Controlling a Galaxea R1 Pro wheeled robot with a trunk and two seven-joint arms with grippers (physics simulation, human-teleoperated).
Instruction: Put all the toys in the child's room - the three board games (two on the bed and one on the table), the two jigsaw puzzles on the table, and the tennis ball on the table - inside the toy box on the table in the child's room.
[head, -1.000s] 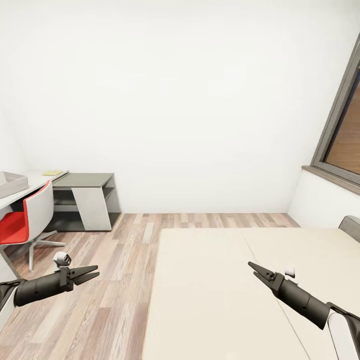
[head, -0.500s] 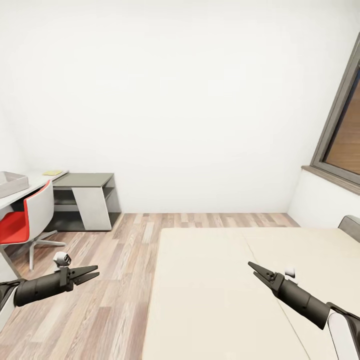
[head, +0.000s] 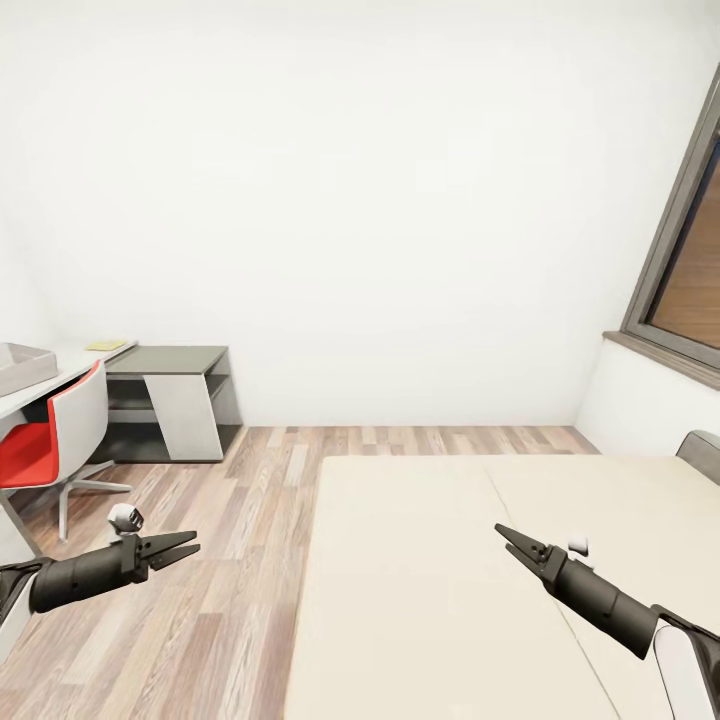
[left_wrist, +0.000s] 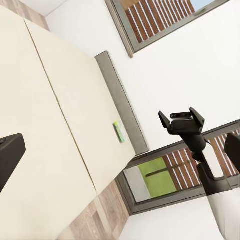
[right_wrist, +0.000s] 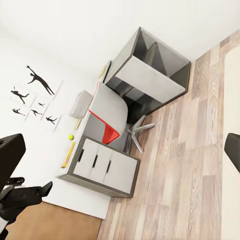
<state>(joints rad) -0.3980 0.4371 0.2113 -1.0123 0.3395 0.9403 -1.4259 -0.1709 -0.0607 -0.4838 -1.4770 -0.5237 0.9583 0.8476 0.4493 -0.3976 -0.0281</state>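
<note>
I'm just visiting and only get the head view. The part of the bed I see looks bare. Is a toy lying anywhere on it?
Observer: Yes. The left wrist view shows a green board game flat on the bed, close to the headboard.
Operator: And the tennis ball?
Observer: The right wrist view shows a small yellow-green ball on the table, apart from the grey toy box.
Operator: Anything on the wall over there?
Observer: Black dancer silhouettes hang on the wall behind the table.
</note>
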